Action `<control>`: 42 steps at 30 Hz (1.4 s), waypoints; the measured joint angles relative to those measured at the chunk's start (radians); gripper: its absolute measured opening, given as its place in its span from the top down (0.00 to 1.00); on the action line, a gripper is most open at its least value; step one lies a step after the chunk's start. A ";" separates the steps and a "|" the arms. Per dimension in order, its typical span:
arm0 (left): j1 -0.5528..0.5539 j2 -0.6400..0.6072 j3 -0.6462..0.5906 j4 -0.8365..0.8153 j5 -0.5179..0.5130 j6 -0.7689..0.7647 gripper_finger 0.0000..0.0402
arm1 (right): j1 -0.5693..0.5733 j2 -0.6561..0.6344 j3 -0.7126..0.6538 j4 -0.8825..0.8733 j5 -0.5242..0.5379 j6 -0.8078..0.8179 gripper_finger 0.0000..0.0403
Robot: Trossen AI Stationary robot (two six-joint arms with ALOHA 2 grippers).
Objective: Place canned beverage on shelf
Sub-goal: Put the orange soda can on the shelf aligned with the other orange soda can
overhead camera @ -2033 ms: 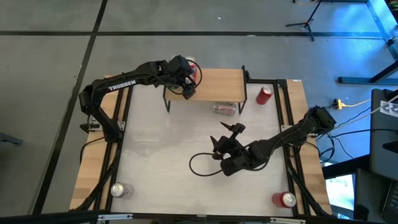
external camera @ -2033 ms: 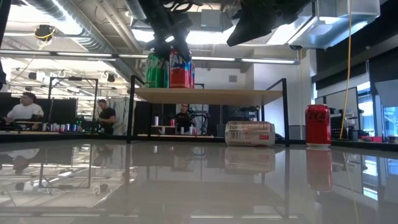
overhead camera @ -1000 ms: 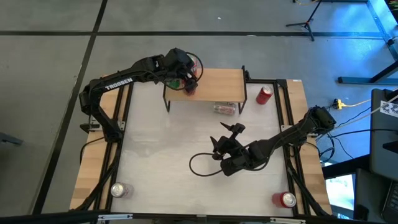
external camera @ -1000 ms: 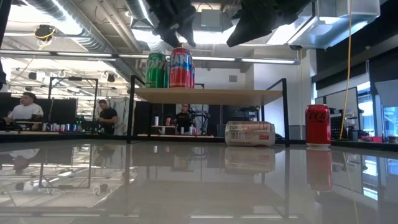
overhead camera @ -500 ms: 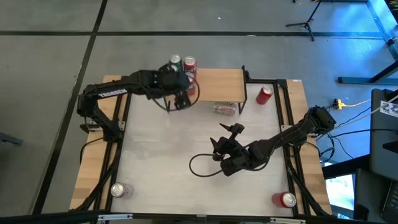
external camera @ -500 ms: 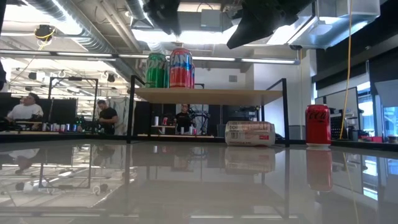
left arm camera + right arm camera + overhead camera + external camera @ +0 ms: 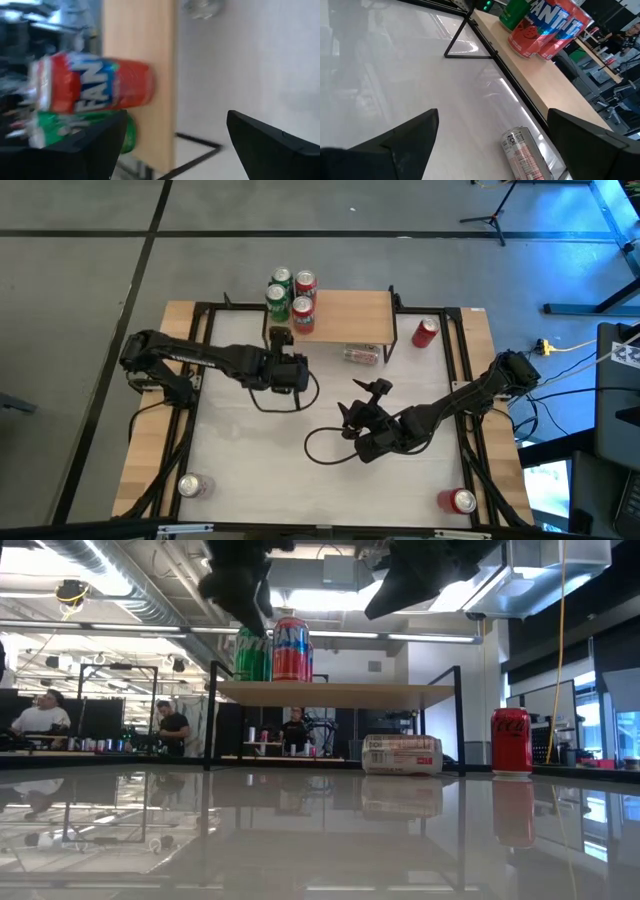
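Note:
The shelf is a light-wood board on black legs at the table's far side. Several cans stand upright on its left end, among them a red Fanta can and a green can; both also show in the left wrist view and the low view. My left gripper is open and empty, in front of the shelf's left end on its near side. My right gripper is open and empty over the table's middle.
A can lies on its side under the shelf. A red cola can stands right of the shelf. Two more cans stand at the near left and near right corners. A black cable loop hangs from my right gripper.
My left gripper has drawn back from above the cans on the shelf's left end toward the table's near edge. The red Fanta can stays upright on the shelf beside the green can. My right arm has kept still.

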 joint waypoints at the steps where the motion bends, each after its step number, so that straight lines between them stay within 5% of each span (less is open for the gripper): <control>1: 0.000 0.000 -0.010 0.004 -0.016 -0.007 0.17 | 0.000 0.000 0.000 0.000 -0.005 0.000 0.08; 7: 0.001 0.000 -0.045 0.123 0.070 -0.020 0.17 | 0.000 0.000 0.000 0.004 -0.008 0.000 0.08; 15: 0.058 0.000 -0.110 0.326 0.022 0.101 0.17 | 0.000 0.000 0.000 0.004 -0.009 0.000 0.08; 42: 0.240 0.000 -0.117 0.395 0.084 0.159 0.17 | 0.000 0.000 0.000 0.004 -0.009 0.000 0.08</control>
